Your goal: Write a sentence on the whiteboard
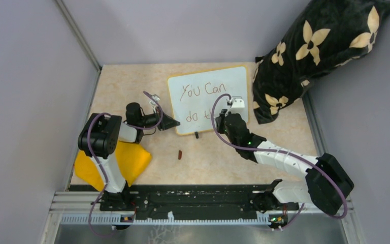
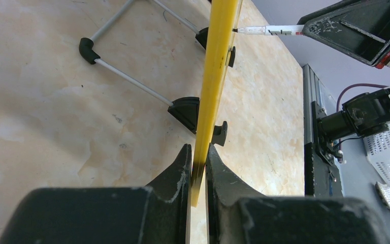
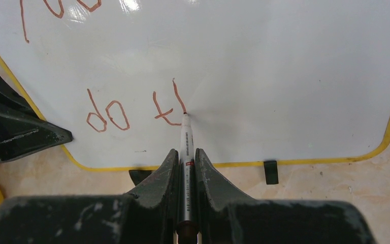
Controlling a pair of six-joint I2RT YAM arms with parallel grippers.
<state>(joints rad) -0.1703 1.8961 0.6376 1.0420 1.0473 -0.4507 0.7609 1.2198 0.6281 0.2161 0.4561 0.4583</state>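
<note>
The whiteboard (image 1: 209, 86) stands tilted at the table's middle, yellow-framed, on black feet. The sentence (image 1: 201, 90) reads "You Can" above "do t" and a stroke; in the right wrist view (image 3: 132, 109) it shows as reddish-brown "do tl". My left gripper (image 1: 174, 122) is shut on the whiteboard's lower left edge; the yellow frame (image 2: 210, 86) runs between its jaws. My right gripper (image 3: 185, 155) is shut on a white marker (image 3: 186, 140) whose tip touches the board at the last stroke. The marker also shows in the left wrist view (image 2: 269, 30).
A black pillow with cream flowers (image 1: 315, 51) lies at the back right, against the board's right edge. A yellow cloth (image 1: 114, 162) lies at the front left. A small dark marker cap (image 1: 180, 154) lies in front of the board. The board's wire stand (image 2: 127, 76) is behind it.
</note>
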